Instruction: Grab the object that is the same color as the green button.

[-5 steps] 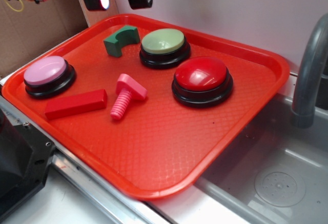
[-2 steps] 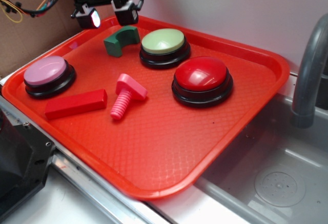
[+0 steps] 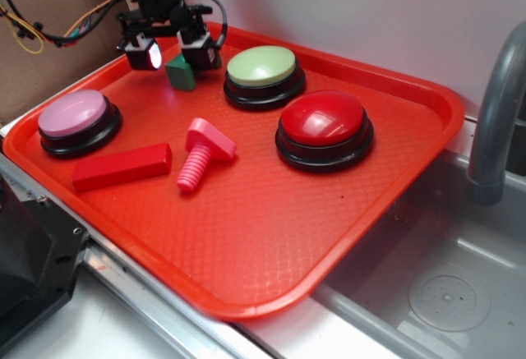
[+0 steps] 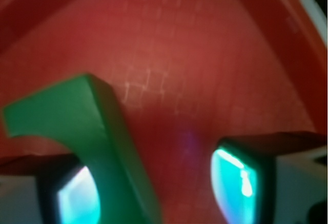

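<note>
The small dark green arch block (image 3: 181,73) lies at the back left of the red tray (image 3: 271,236), just left of the pale green dome button (image 3: 261,68). My gripper (image 3: 170,51) is open and low over the block, one finger on each side of it. In the wrist view the green block (image 4: 97,131) fills the left half, close against the left finger (image 4: 77,198). A gap of red tray separates it from the right finger (image 4: 238,183). The block rests on the tray.
On the tray stand a pink dome button (image 3: 74,117), a large red dome button (image 3: 322,125), a red bar (image 3: 122,167) and a pink bolt (image 3: 201,155). A cardboard wall (image 3: 49,39) is at the left. A sink (image 3: 444,293) and a grey faucet (image 3: 497,104) are at the right.
My gripper has come down and a little toward the tray's back left, and its open fingers now straddle the green block. The block and the other things have not moved.
</note>
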Motion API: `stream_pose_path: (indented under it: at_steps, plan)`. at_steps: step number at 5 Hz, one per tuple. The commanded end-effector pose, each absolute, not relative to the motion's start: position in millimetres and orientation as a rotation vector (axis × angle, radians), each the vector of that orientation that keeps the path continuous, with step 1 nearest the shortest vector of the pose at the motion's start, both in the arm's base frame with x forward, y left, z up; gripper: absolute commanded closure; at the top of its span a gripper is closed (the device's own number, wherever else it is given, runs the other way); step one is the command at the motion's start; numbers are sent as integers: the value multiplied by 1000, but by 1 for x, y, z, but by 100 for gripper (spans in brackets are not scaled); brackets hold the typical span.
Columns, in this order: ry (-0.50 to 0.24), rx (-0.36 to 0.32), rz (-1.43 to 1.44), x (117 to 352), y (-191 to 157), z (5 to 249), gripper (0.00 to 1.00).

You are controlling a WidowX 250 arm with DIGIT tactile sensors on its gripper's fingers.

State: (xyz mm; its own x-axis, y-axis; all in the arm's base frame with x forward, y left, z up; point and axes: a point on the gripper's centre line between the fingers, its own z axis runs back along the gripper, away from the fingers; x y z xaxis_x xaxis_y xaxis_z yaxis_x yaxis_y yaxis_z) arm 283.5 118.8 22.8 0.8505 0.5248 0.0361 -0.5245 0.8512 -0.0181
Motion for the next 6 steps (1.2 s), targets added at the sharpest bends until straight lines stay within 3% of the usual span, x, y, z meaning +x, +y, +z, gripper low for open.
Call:
stream_pose_path:
  at_steps: [1, 2, 4, 5, 6]
  plan:
    - [-62, 7, 522, 286, 116, 37, 100]
    - [-26, 0, 460, 279, 107, 68, 100]
    - [-123, -56, 406, 231, 82, 167, 100]
    - [-118, -54, 392, 213, 65, 195, 100]
    - [-72, -59, 350, 213, 58, 202, 100]
